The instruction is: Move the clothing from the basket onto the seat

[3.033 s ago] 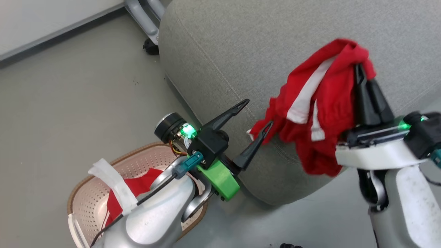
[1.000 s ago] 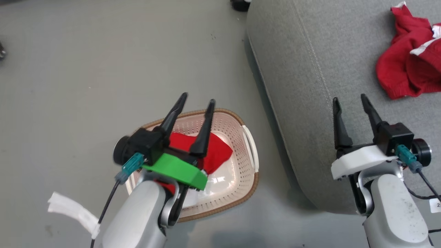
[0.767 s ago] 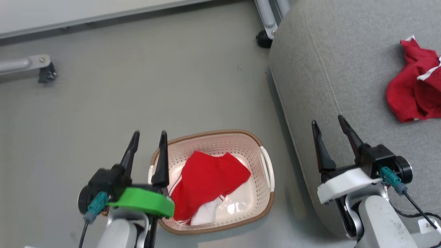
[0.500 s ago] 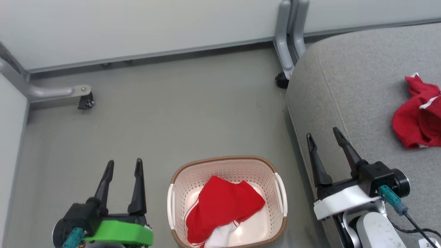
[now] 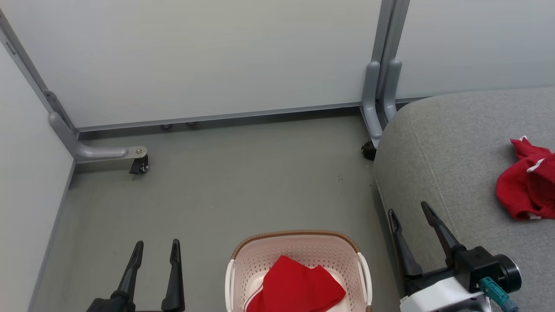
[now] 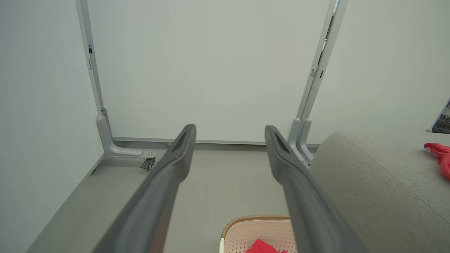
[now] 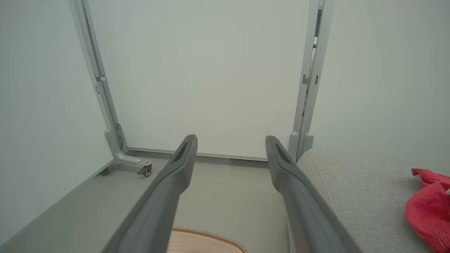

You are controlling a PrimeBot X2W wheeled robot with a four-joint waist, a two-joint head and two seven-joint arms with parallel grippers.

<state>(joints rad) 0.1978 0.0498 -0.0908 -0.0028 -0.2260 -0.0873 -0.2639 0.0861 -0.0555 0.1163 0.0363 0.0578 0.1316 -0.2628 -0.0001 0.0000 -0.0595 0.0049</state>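
Red cloth lies in two places in the head view. A folded garment (image 5: 299, 286) lies inside the basket (image 5: 295, 234) at bottom centre. A crumpled garment (image 5: 524, 190) with a sliver of white trim lies on the seat (image 5: 451, 147) at the right edge, well apart from the basket. The basket is pale perforated plastic with a brown woven-look rim and white side handles, and it stands on a smooth grey floor (image 5: 217, 190) just beside the seat. The seat is coarse grey woven upholstery with a rounded corner and a stitched seam. Behind stand plain pale wall panels (image 5: 217, 56) in grey metal frames, one foot on a small black caster (image 5: 140, 166). The left gripper (image 5: 157, 244) rises at the lower left, its dark tapered fingers spread apart with nothing between them. The right gripper (image 5: 408, 208), at the lower right against the seat's edge, is likewise spread and empty.

From the left wrist, two grey fingers (image 6: 175, 165) stand wide apart over the floor, gripping nothing, with the basket's rim and a peak of red cloth below and the crumpled garment far right on the seat.

From the right wrist, the fingers (image 7: 281, 165) are equally parted and bare, with the basket rim at the bottom edge and the crumpled garment on the seat at right.
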